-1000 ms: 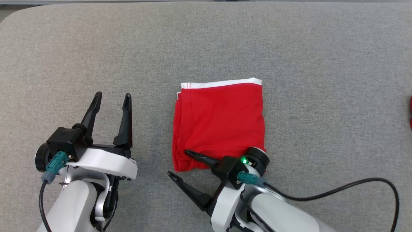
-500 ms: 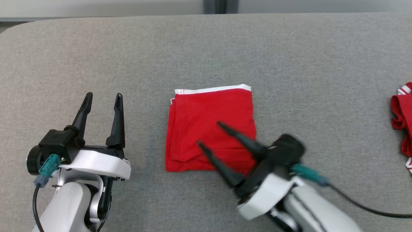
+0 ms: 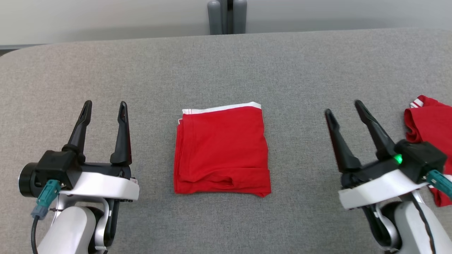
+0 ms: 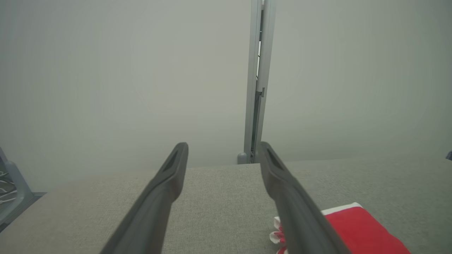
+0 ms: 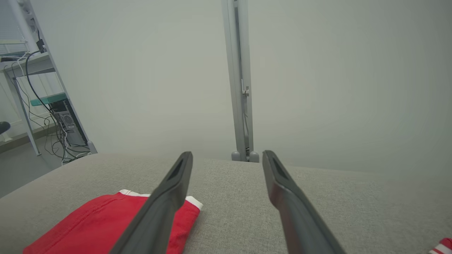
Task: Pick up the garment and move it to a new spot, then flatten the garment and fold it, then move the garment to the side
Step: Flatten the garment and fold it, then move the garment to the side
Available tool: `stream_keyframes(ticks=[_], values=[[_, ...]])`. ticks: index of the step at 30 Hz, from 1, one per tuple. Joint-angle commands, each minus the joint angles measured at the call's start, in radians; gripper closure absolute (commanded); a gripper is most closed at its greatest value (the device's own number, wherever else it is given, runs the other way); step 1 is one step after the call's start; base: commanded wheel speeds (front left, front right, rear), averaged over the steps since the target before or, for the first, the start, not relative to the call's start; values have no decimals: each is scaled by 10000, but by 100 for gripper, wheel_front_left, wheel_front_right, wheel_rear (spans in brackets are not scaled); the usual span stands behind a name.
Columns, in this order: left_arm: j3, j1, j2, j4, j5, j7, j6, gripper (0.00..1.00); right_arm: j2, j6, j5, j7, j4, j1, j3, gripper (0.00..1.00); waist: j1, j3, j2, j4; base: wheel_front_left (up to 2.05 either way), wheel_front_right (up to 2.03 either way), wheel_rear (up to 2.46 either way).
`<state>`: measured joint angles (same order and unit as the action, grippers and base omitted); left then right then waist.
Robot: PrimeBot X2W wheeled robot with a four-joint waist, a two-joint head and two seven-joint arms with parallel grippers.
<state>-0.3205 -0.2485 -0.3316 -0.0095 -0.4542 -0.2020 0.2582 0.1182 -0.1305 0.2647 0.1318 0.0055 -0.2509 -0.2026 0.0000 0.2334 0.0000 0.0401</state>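
Left gripper [image 3: 105,103]: jaws apart, holding nothing. The folded garment [image 3: 221,151] lies flat on the table [image 3: 226,63] between the two pairs of jaws, clear of both. Right gripper [image 3: 343,107]: jaws apart, empty, with another red cloth [image 3: 429,123] just right of them

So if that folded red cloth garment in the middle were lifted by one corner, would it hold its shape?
Probably not: the folded red cloth garment shows soft creases and layered edges, so it would likely droop and unfold. It looks thin, probably light. On the grey woven tabletop, a push might bunch it rather than slide it.
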Motion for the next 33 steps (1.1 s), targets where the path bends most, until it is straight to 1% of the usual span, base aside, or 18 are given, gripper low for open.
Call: stream_keyframes(ticks=[1, 4, 7, 14, 20, 23, 27, 33], values=[[-38, 239, -87, -134, 129, 47, 101, 0, 40, -5, -139, -162, -22, 374, 432, 0, 0, -124, 0, 13, 0, 0, 0], [-85, 383, -147, -352, 181, 87, 186, 0, 29, -5, -200, -290, 10, 812, 1029, 0, 0, -259, 0, 28, 0, 0, 0], [-128, 657, -233, -505, 249, 154, 320, 0, -19, -5, -253, -395, -36, 1194, 1420, 0, 0, -371, 0, 42, 0, 0, 0], [-136, 969, -312, -699, 183, 331, 449, 0, -113, -5, -241, -594, -127, 1543, 1662, 0, 0, -436, 0, 22, 0, 0, 0], [-168, 923, -326, -794, 151, 414, 481, 0, -182, -5, -189, -678, -115, 1449, 1705, 0, 0, -392, 0, 70, 0, 0, 0], [-207, 877, -332, -805, 169, 421, 501, 0, -176, -5, -182, -753, -107, 1337, 1664, 0, 0, -376, 0, 124, 0, 0, 0], [-312, 723, -274, -836, 210, 439, 443, 0, -12, -6, -149, -1117, -85, 1235, 1438, 0, 0, -260, 0, 391, 0, 0, 0], [-541, 513, -120, -721, 215, 366, 348, 0, 302, -4, 312, -2245, 336, 961, 235, 0, 0, 17, 0, 958, 0, 0, 0]])
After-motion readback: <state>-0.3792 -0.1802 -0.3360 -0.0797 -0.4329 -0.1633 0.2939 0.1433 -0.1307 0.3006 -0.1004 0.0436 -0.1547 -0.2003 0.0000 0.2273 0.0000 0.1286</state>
